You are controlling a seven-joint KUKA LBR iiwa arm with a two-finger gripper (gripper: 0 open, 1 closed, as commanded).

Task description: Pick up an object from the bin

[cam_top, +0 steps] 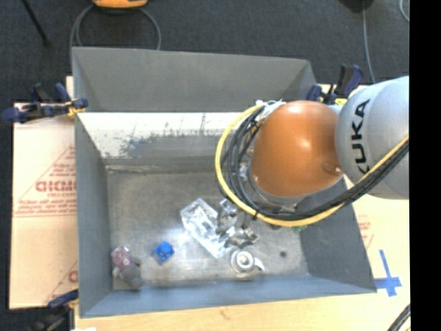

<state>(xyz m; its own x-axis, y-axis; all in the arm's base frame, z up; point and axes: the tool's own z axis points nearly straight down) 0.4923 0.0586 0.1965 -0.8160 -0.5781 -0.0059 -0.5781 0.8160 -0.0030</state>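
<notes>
My gripper [233, 227] reaches down from under the orange cover to the bin floor right of centre. It is at the right end of a clear plastic piece [201, 224] that lies slantwise on the floor, and seems to touch it. Just below the gripper lies a small silvery round thing [242, 261]. Further left on the floor is a small blue object [163, 252].
A purple and grey lump [125, 265] sits in the front left corner of the bin. The arm and its cable loop cover the right part of the bin. Bare floor stretches to the left and back of the clear piece.
</notes>
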